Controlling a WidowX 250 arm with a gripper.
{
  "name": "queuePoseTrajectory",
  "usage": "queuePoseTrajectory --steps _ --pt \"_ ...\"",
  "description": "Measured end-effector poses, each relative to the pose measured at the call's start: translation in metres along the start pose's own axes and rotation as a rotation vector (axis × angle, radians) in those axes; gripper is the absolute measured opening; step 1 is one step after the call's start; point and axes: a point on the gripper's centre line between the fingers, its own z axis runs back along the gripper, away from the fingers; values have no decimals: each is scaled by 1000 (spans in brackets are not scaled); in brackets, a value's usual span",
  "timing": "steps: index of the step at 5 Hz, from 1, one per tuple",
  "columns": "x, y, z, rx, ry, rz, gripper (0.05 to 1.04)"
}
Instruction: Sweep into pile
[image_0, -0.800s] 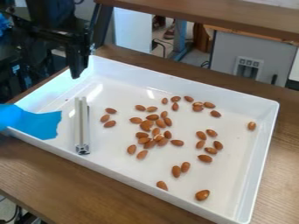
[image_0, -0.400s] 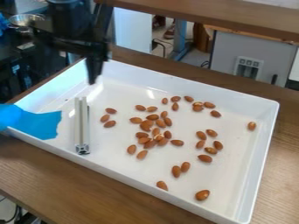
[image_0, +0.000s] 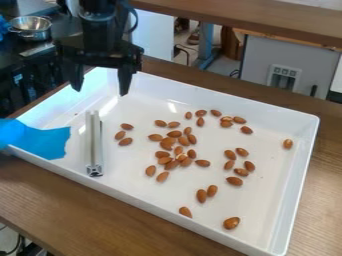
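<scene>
White plastic makes up the tray (image_0: 143, 199), which sits on a brown wooden bench (image_0: 137, 225). Nearest, one almond (image_0: 231, 222) lies toward the tray's near right corner, and another (image_0: 185, 212) is close by its near edge. A little farther in, two more (image_0: 206, 193) lie side by side, beyond them a single one (image_0: 234, 181), then a loose group (image_0: 240, 171) between the middle and the right edge.

On the left, blue tape (image_0: 41, 141) covers part of the near edge around the near left corner. Just beside it, a pale metal bar (image_0: 93, 142) lies lengthwise on the tray floor, its near end next to the near edge and its other end pointing toward the far edge. Three almonds (image_0: 125, 141) are to the right of the bar, apart from it.

The main heap (image_0: 177, 150) is around the tray's middle, some of its nuts touching and others spread about it. One lone almond (image_0: 288, 144) lies near the right edge; another scattered group (image_0: 226, 122) lies toward the far edge.

Above the far left corner hangs the black gripper (image_0: 100, 92), its two fingers spread wide and grasping nothing. Beyond stand a shiny metal pot (image_0: 30, 30) at the left and a grey panel (image_0: 257, 62) at the right.
</scene>
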Motion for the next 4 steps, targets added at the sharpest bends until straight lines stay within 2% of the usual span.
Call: queuePoseTrajectory --steps 1,2,3,4 --pt "3 -3 -14 5 -10 8 1000" --pt "-2 6 -27 -15 29 -5 1000" --pt "-7 10 -40 -16 100 10 1000" --pt "-8 15 -55 -13 140 60 1000"
